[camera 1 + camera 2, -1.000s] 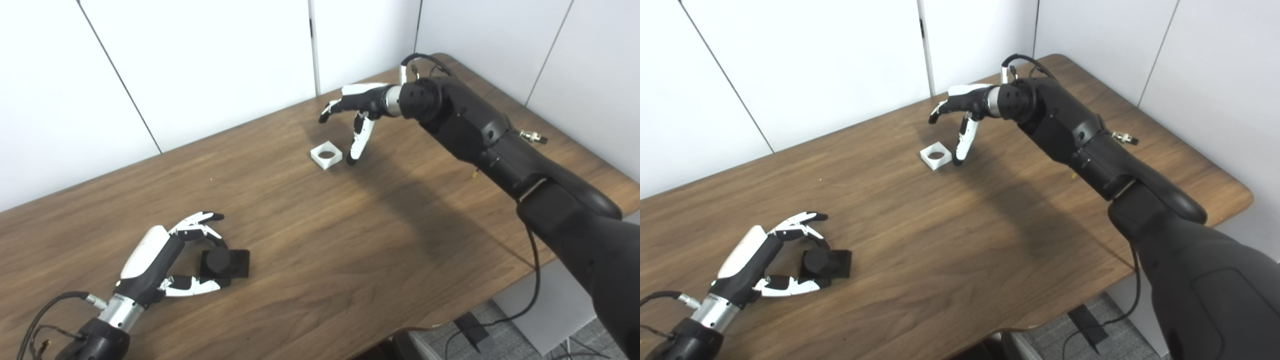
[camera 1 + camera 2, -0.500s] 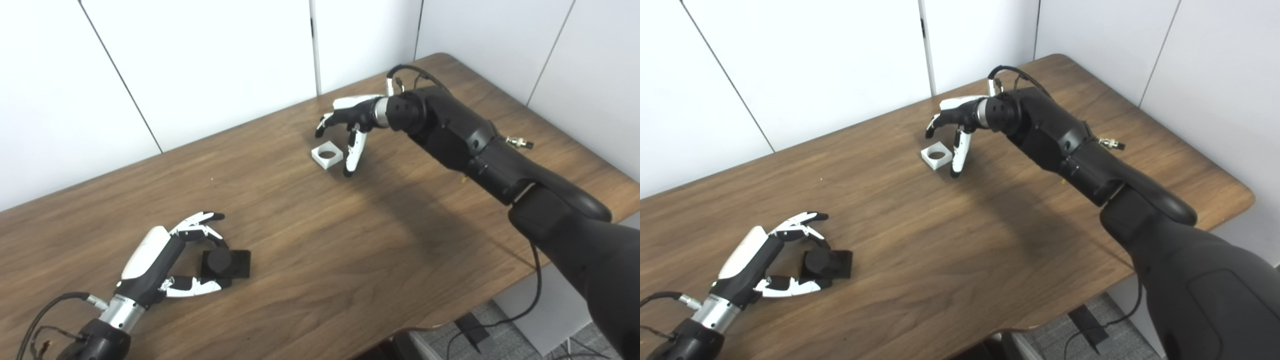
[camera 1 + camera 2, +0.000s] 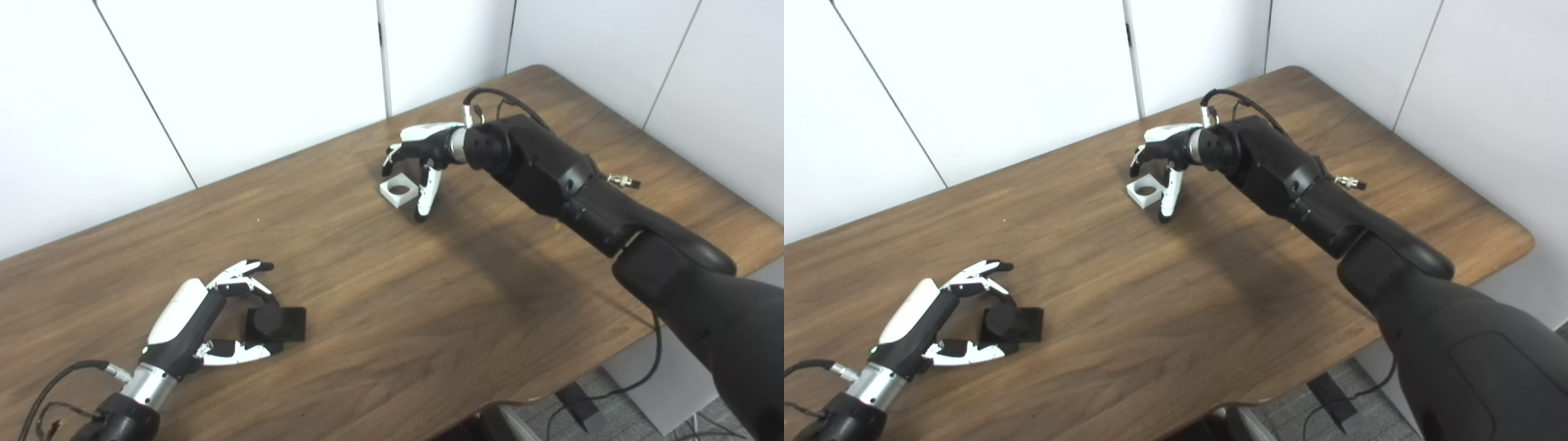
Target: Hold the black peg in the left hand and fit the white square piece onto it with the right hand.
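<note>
The right hand [image 3: 422, 153] is hovering over the white square piece [image 3: 399, 192] at the far side of the table [image 3: 392, 288], fingers spread, holding nothing. The left hand [image 3: 205, 318] is cupping, loosely open, around the black peg [image 3: 1012, 323] near the front edge. The right eye view is showing the peg's side more plainly.
</note>
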`<state>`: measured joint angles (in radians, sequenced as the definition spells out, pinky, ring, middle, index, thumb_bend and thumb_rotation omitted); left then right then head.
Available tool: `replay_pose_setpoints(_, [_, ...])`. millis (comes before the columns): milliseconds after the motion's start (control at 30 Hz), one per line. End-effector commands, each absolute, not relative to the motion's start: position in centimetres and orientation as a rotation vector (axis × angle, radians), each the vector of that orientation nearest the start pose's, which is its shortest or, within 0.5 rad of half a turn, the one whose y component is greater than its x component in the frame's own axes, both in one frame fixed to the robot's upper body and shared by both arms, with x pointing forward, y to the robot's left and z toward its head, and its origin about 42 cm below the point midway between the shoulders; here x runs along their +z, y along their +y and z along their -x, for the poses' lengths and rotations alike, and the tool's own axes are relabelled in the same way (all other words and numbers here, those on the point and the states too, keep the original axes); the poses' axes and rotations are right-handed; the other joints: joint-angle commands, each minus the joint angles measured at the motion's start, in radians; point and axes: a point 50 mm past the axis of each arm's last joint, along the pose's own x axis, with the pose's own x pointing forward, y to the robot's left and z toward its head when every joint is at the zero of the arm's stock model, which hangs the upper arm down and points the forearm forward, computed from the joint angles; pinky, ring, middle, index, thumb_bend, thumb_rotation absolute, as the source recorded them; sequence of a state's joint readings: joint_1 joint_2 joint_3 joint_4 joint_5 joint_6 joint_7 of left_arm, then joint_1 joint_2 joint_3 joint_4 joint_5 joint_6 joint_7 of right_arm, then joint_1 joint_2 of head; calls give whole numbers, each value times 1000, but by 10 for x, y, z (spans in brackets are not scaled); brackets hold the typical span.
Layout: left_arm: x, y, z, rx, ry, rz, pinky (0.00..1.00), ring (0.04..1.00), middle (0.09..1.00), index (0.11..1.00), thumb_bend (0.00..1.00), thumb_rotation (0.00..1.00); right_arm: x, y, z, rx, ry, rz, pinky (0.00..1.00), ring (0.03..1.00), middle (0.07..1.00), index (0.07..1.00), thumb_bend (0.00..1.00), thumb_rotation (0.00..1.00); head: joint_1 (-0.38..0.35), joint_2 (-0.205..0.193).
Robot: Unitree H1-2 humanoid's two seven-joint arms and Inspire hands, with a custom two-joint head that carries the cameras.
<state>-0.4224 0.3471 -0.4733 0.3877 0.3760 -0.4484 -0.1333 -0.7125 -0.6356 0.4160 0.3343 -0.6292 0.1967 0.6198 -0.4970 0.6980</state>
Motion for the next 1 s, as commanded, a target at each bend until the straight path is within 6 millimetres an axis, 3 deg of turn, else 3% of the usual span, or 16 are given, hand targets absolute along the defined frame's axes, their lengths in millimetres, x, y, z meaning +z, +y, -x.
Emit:
replay_pose_setpoints(0, [77, 205, -357, -872, -183, -930, 796, 924, 871, 491, 523, 55, 264, -312, -478, 489, 205, 1429, 823, 964, 989, 820, 761, 165, 0, 1])
replay_pose_setpoints(433, [76, 207, -354, -871, -191, -919, 775, 914, 868, 490, 522, 54, 248, -324, -479, 460, 138, 1476, 733, 895, 912, 716, 711, 98, 9, 6])
replay_pose_setpoints(733, [76, 209, -353, -873, -190, -918, 785, 910, 867, 490, 522, 54, 242, -327, -478, 433, 78, 1509, 724, 863, 865, 634, 712, 108, 10, 13])
replay_pose_setpoints(800, [76, 209, -353, -872, -186, -919, 788, 912, 867, 490, 522, 54, 241, -327, -478, 427, 76, 1514, 740, 861, 859, 531, 567, 131, 10, 13])
replay_pose_setpoints(967, [77, 209, -352, -873, -186, -922, 788, 912, 866, 490, 522, 54, 240, -326, -477, 408, 60, 1513, 747, 850, 839, 492, 518, 140, 11, 18])
